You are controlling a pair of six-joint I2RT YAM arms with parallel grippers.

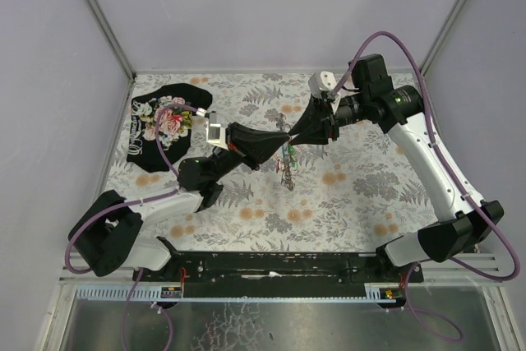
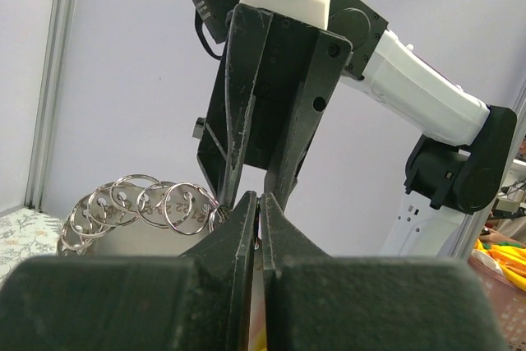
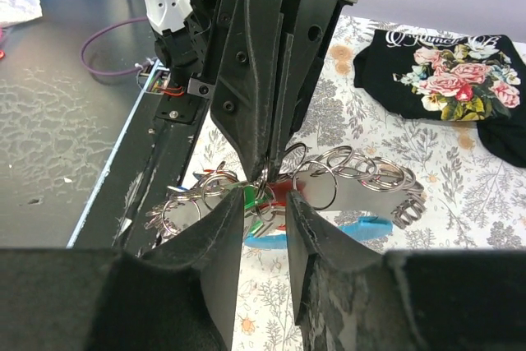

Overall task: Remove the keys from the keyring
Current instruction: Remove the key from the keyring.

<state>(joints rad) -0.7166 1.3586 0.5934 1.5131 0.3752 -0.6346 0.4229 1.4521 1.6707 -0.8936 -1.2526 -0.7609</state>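
Right gripper nearest the lens, jaws spread; left gripper pressed together on the keyring.

Top view: both grippers meet tip to tip near the centre of the counter, the left reaching in from 8 o'clock, the right from 2 o'clock. Keys bunch at 6 o'clock of the meeting point. Right wrist view: green and red key heads show in the gap between the right gripper's fingers; contact with them not readable. Silvery rings fan out toward 3 o'clock along the curved grey fob, light-blue edge beneath; metal blades spread toward 9 o'clock. The cluster hangs above the counter. Black floral cloth lies at 10 o'clock of the counter, well apart.
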